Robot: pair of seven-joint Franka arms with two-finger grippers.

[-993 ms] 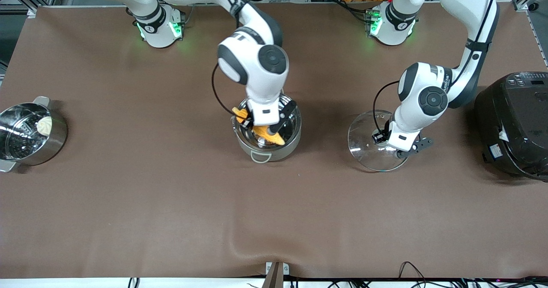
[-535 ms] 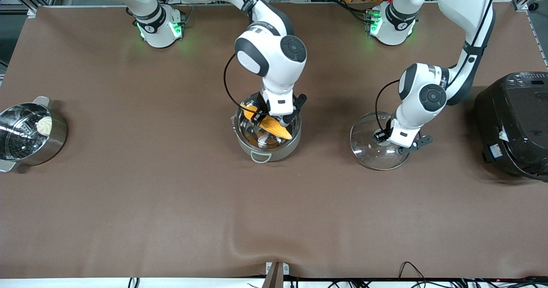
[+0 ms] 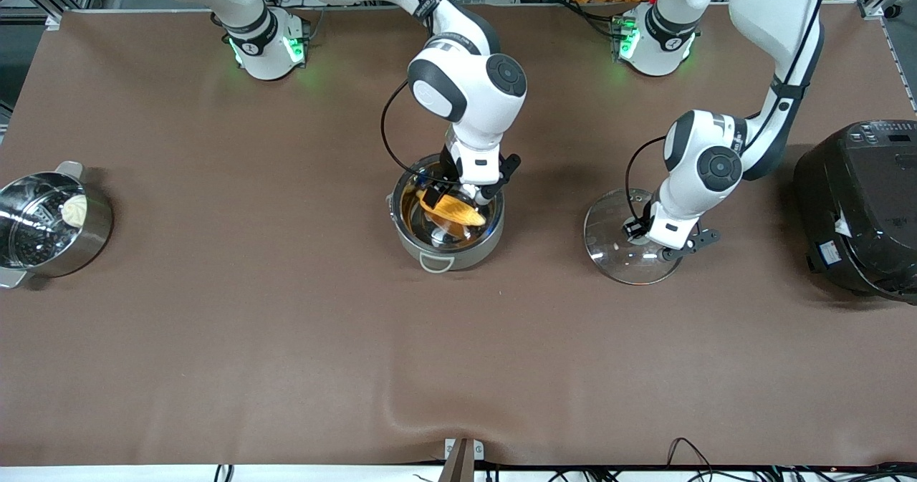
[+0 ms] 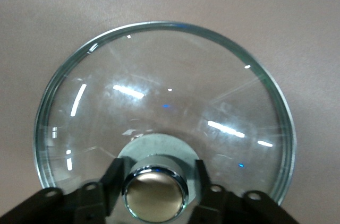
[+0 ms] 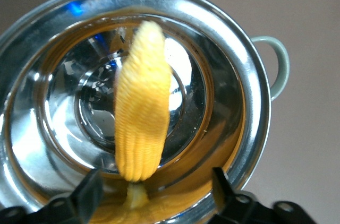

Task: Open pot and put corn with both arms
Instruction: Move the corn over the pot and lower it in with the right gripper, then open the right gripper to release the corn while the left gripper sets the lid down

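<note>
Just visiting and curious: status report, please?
Right gripper open over the pot, corn inside. Left gripper opening around lid knob, lid beside pot. Nothing obstructing.

Glossy steel pot, clear glass lid, matt brown table.

No text can be read for certain; the left arm's forearm carries small lettering, perhaps a brand, too faint.

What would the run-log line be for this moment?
right tool: open over round steel pot, yellow corn cob inside | left tool: opening around copper knob of glass lid, beside pot
</note>
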